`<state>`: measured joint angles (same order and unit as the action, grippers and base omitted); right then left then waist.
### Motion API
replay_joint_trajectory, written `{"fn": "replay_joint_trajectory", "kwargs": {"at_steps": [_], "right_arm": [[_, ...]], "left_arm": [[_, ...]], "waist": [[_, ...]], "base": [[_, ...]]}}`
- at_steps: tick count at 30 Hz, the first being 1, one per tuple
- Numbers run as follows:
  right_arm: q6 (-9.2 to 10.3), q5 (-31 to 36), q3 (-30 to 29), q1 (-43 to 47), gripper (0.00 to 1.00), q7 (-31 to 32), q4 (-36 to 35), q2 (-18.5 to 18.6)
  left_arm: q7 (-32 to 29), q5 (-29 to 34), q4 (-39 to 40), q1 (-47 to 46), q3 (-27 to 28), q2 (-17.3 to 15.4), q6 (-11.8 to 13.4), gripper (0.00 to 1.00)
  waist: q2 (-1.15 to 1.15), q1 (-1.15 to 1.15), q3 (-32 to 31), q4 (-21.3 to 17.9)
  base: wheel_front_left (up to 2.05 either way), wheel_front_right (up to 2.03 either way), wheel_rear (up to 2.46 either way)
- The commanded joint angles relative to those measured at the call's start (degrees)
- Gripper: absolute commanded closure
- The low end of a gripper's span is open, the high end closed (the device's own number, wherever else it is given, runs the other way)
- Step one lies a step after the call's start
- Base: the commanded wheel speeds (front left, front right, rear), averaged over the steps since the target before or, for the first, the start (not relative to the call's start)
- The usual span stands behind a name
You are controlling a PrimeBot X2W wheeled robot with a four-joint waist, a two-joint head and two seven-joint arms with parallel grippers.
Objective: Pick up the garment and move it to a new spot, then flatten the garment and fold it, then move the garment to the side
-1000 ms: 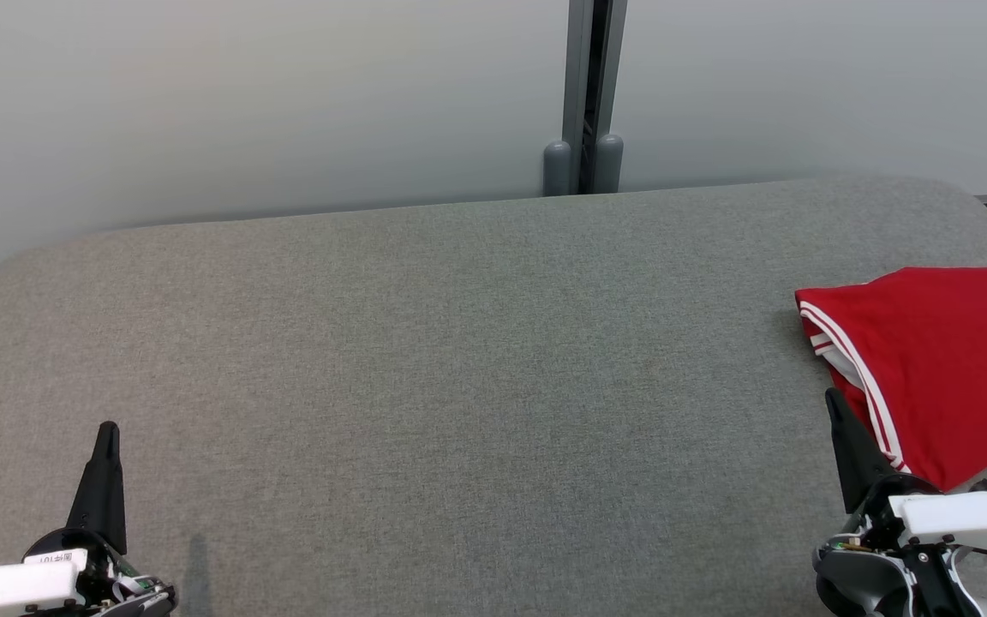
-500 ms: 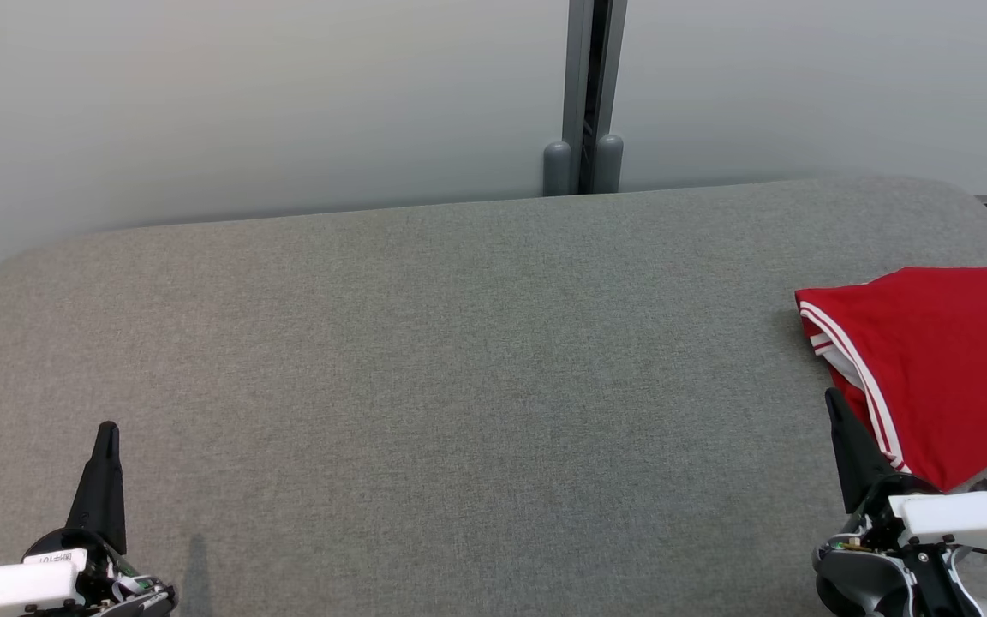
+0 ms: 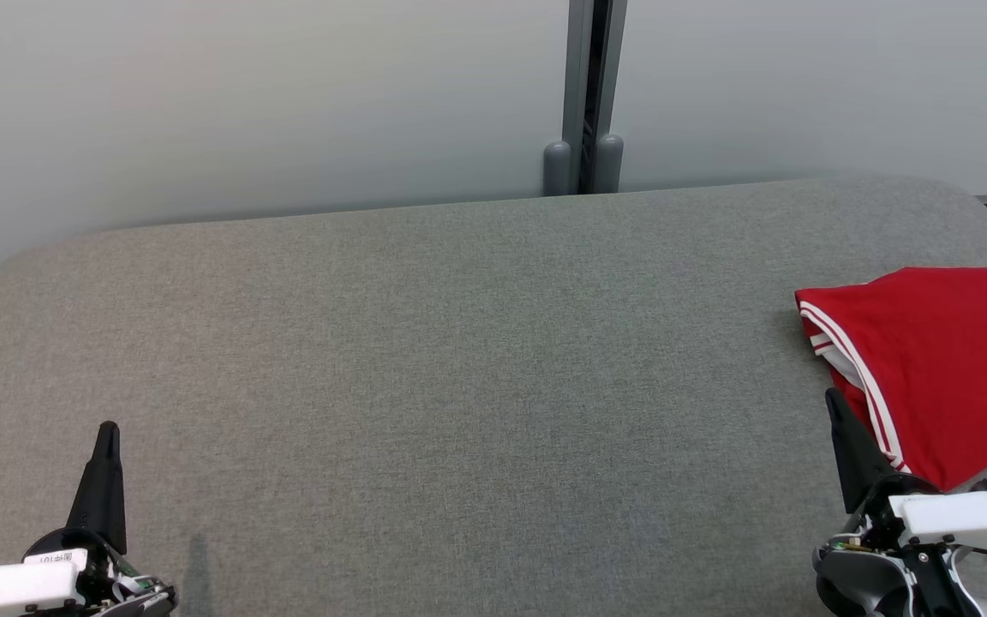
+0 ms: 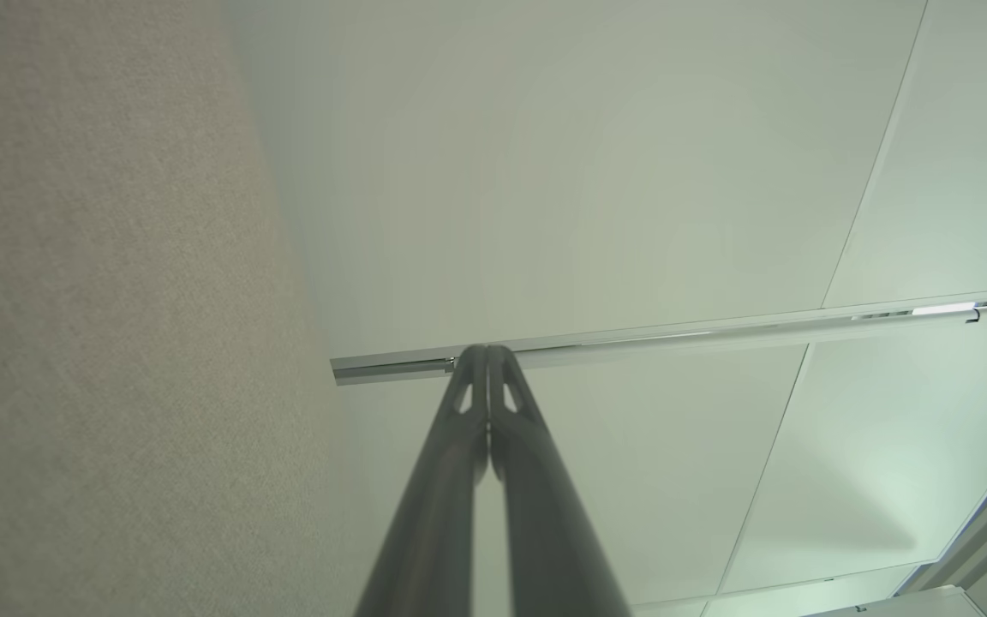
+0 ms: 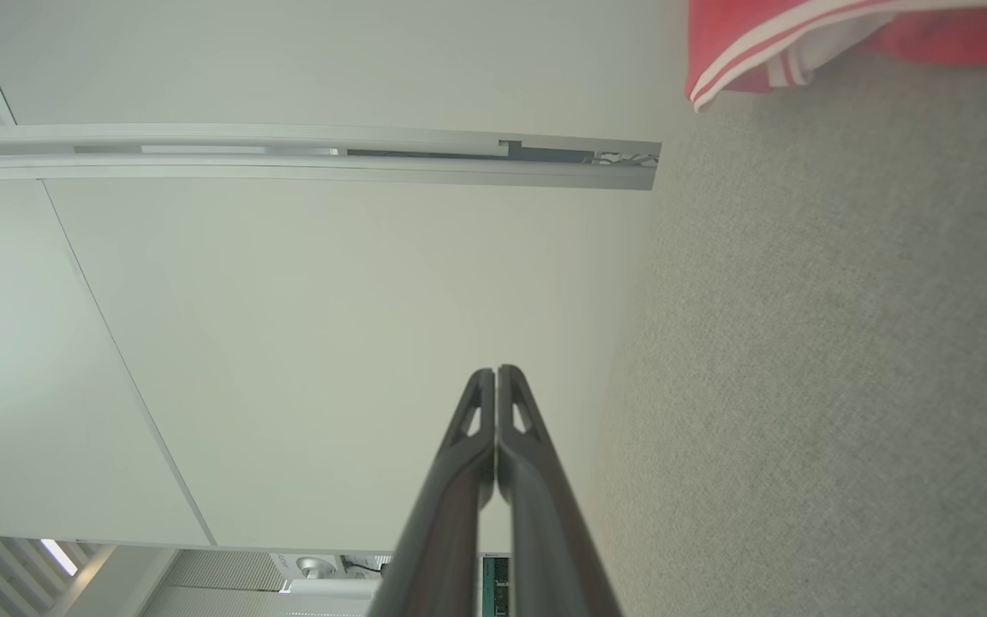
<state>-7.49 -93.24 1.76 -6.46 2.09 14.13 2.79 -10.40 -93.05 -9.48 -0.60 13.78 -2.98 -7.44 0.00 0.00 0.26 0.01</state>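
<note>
Garment (image 3: 948, 360) lies folded at the counter's (image 3: 459, 343) right edge. Both arms' jaws are clenched, empty. A nudge from the nearby right jaws could push it off or undo the fold.

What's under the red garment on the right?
The red garment lies folded on the grey cushioned surface; its own white-striped lower layers peek out at its left edge. Anything beneath its middle is covered.
</note>
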Motion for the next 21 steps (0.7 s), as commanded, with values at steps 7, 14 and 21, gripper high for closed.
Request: {"fn": "replay_joint_trajectory", "kwargs": {"at_steps": [7,14,21], "right_arm": [[0.0,0.05,-0.25,-0.26,1.0,0.27,0.15,0.25],[0.0,0.06,-0.25,-0.26,1.0,0.22,0.15,0.24],[0.0,0.07,-0.25,-0.26,1.0,0.22,0.15,0.23]], "left_arm": [[-0.13,0.14,0.0,-1.03,0.25,-0.09,-0.24,1.0],[-0.19,0.19,0.0,-1.04,0.3,-0.07,-0.24,1.0],[-0.17,0.2,0.0,-1.04,0.35,-0.05,-0.24,1.0]], "waist": [[0.0,0.0,0.0,0.0],[0.0,0.0,0.0,0.0],[0.0,0.0,0.0,0.0]], "base": [[0.0,0.0,0.0],[0.0,0.0,0.0],[0.0,0.0,0.0]]}}
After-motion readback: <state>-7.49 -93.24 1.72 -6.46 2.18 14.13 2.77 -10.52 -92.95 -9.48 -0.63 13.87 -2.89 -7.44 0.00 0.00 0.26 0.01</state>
